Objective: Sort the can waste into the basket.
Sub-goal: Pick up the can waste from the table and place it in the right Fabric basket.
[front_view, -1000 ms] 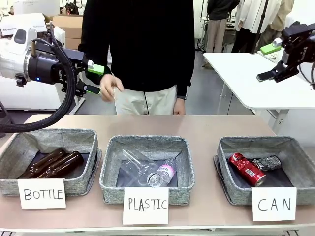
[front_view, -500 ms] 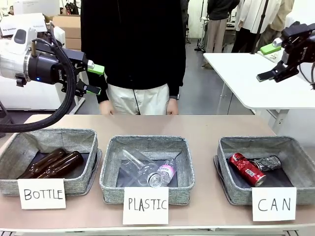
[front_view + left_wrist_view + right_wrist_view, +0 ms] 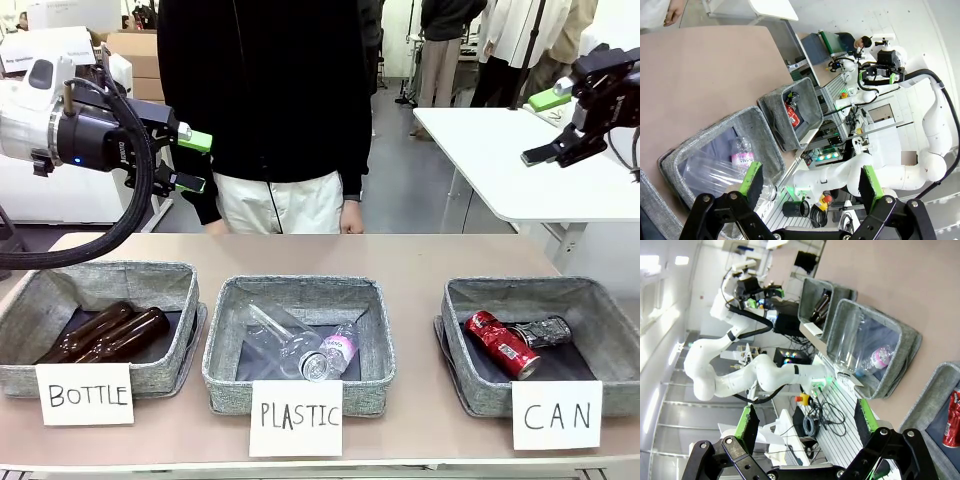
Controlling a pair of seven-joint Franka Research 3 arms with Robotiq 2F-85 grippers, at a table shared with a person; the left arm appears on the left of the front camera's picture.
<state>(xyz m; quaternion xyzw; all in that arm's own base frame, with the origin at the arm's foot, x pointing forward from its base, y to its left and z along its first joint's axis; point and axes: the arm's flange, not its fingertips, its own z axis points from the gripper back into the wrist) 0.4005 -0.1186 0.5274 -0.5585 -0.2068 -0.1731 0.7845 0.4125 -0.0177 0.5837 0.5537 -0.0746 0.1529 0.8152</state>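
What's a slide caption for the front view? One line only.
Both cans, red can and silver-black can, lie in the CAN basket; left tool and right tool raised, open.

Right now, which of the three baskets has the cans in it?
The CAN basket, at the robot's right end of the row. It holds the red can and the silver-and-black can; the other two hold brown glass bottles and clear plastic bottles.

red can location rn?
Front view: the red can lies in the CAN basket at the table's right end, on the robot's right, against the silver and black can. It is beside the plastic-bottle basket.
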